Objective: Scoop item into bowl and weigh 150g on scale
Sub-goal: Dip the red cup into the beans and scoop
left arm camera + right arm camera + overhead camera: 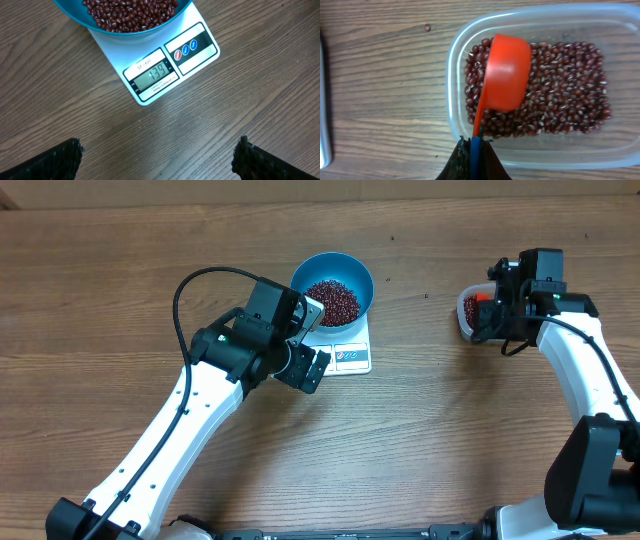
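Beans (333, 300), small and dark red-brown, fill the bottom of a blue bowl (362, 275) that stands on the far end of a white kitchen scale (350, 355). The scale sits on a wood-grain desk (450, 430). In the left wrist view the bowl (150, 30) overhangs the scale (200, 32), the beans (130, 12) heaped inside it, and the display (155, 75) on the scale's near edge reads 139.

The left claw (305, 368) hovers over the near left corner of the scale, fingers spread wide and holding nothing. Its two black fingertips frame bare desk in its own camera (157, 160).

Well to the right of the scale, apart from it, is a clear plastic tub (465, 315). The right claw (490, 310) is over it.

Seen from the right wrist, that claw (475, 150) is clamped tight on the thin handle of a red scoop (505, 75). The scoop's cup lies over a layer of more beans (560, 100) inside the tub (455, 65). One stray bean (427, 27) rests on the desk just outside the tub, on the side toward the scale.
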You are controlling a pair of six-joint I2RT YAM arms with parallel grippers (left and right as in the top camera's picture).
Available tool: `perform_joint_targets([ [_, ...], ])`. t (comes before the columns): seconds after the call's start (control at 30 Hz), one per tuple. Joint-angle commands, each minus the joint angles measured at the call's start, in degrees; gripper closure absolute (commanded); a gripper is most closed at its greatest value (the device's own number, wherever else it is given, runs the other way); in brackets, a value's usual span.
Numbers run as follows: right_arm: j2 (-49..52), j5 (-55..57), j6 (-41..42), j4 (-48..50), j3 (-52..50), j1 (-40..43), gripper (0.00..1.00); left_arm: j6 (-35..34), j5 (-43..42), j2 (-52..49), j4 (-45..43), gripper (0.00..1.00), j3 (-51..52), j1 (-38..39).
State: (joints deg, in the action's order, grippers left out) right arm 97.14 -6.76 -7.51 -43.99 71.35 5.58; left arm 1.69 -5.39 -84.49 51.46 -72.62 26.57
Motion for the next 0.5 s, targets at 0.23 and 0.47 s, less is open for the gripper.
perform_joint_targets([
  [0.23, 0.3, -11.8, 0.7, -0.4, 0.7, 2.4, 0.96, 0.5, -0.5, 1.3, 0.0, 0.00, -0.2, -0.3],
  [0.47, 0.3, -24.3, 0.6, -2.0, 0.7, 9.9, 0.96, 0.5, -0.5, 1.3, -0.1, 0.00, -0.2, -0.3],
])
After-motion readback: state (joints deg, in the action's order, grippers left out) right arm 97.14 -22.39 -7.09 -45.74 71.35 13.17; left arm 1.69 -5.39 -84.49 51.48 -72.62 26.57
